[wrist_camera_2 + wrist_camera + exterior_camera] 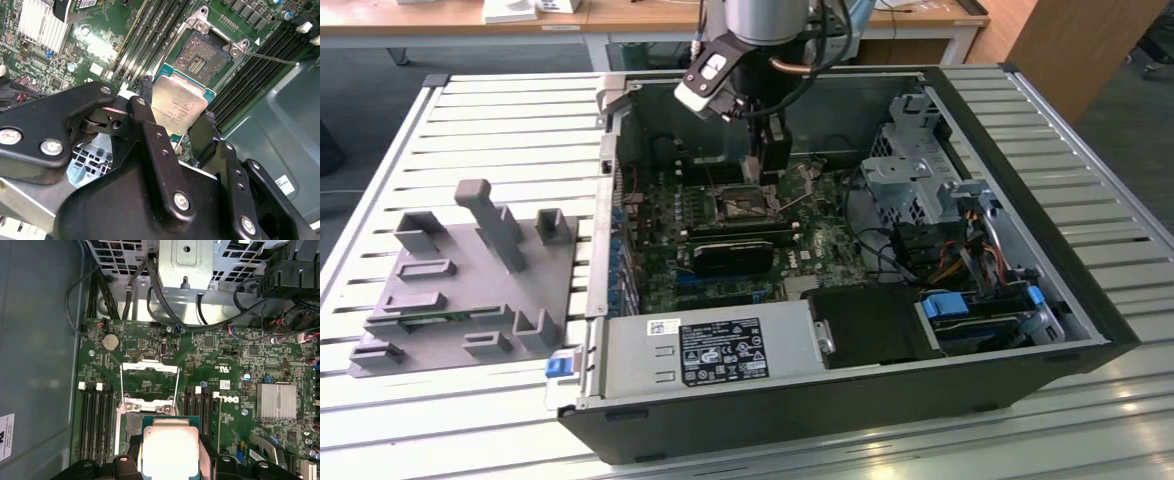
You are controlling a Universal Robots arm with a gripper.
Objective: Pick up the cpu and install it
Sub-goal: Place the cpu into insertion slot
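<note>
**While jaws clamp the cpu (179, 107), the socket (207, 55) lies open**

Because the cpu is pinched by two opposite edges between the jaws, just short of the socket, a slight skew or slip could, I judge, land a corner on the bare contacts (192, 65) and bend them. The second wrist view shows those contacts and the grip; the first wrist view shows the hinged frame (150, 385) standing open beyond the jaws; the exterior view adds the grey tray (467, 280), well apart.
</note>
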